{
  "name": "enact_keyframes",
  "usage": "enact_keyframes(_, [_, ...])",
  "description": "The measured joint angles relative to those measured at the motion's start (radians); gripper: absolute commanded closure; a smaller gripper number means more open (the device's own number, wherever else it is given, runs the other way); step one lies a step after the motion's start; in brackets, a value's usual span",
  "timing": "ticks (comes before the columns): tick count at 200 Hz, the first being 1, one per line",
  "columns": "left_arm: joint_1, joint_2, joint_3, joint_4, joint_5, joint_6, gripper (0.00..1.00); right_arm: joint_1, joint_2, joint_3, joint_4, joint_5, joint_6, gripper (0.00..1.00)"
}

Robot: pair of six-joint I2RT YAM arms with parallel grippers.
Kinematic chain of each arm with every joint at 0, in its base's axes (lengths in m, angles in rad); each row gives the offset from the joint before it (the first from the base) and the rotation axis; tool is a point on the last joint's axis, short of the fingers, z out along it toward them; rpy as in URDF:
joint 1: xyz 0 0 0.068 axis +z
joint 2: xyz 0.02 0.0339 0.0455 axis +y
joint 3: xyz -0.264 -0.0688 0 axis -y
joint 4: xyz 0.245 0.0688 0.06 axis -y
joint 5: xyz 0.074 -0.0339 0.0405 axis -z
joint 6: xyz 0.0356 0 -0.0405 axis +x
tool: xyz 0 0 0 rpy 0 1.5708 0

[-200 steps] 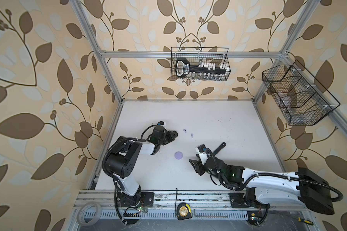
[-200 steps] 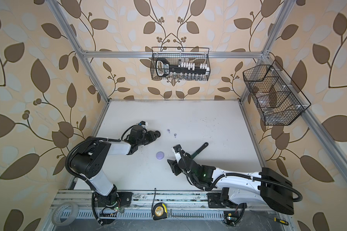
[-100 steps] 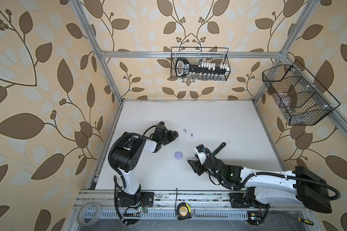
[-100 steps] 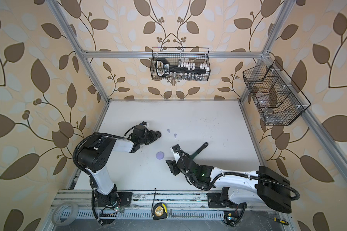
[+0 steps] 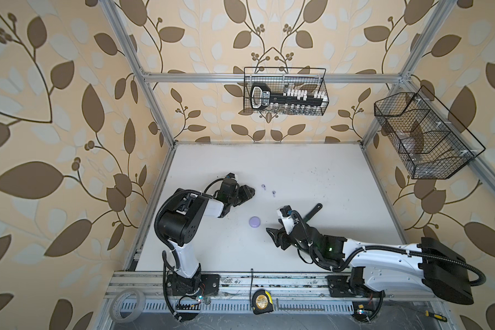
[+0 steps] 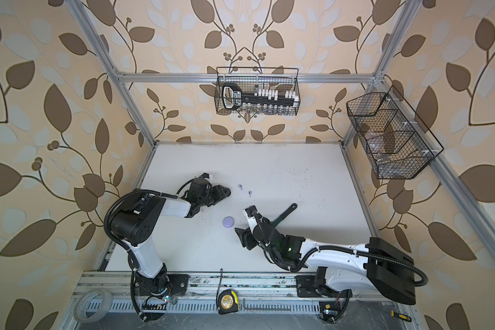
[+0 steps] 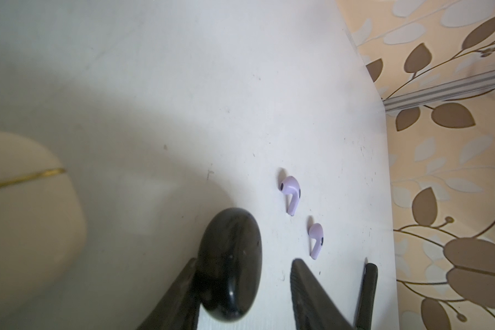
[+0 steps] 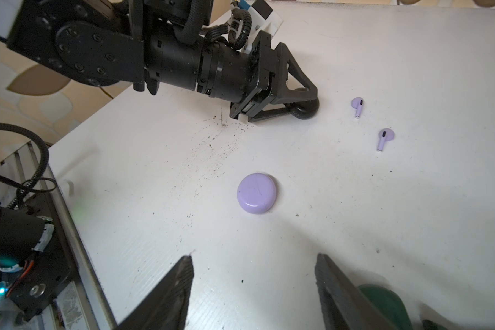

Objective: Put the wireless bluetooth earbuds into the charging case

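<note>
Two pale lilac earbuds (image 5: 263, 186) (image 5: 273, 193) lie loose on the white table, also clear in the right wrist view as earbuds (image 8: 357, 106) (image 8: 385, 138). A round lilac charging case (image 5: 254, 222) (image 8: 256, 193) sits shut in front of them. My left gripper (image 5: 247, 192) (image 7: 245, 261) is open around a black case (image 7: 229, 265) (image 8: 305, 110); the case touches one finger, with a gap to the other. My right gripper (image 5: 274, 237) (image 8: 254, 257) stands open and empty, just right of the lilac case.
A dark green wrench-shaped tool (image 5: 312, 213) lies behind the right wrist. A cream rounded shape with a gold line (image 7: 26, 200) shows in the left wrist view. Wire baskets (image 5: 285, 91) (image 5: 423, 137) hang on the back and right walls.
The left gripper's jaws have parted from the black case, which now rests on the table. The right gripper has opened wider and shifted slightly left and forward.
</note>
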Motion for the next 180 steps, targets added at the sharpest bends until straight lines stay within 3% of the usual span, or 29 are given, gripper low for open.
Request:
enact_keyframes(28, [0.000,-0.088,-0.042,-0.010,-0.002,0.010,0.29,-0.006,0.025,0.001,0.019,-0.005,-0.023,0.28])
enact_keyframes(63, [0.000,-0.267,-0.078,-0.100,-0.029,0.061,0.28,-0.007,0.110,0.001,0.075,-0.022,-0.079,0.29])
enact_keyframes(125, [0.000,-0.688,-0.168,-0.327,-0.214,0.243,0.12,-0.011,0.445,0.026,0.253,-0.096,-0.218,0.31])
enact_keyframes(180, [0.000,-0.832,-0.216,-0.419,-0.322,0.367,0.10,-0.106,0.608,0.148,0.298,-0.201,-0.331,0.24])
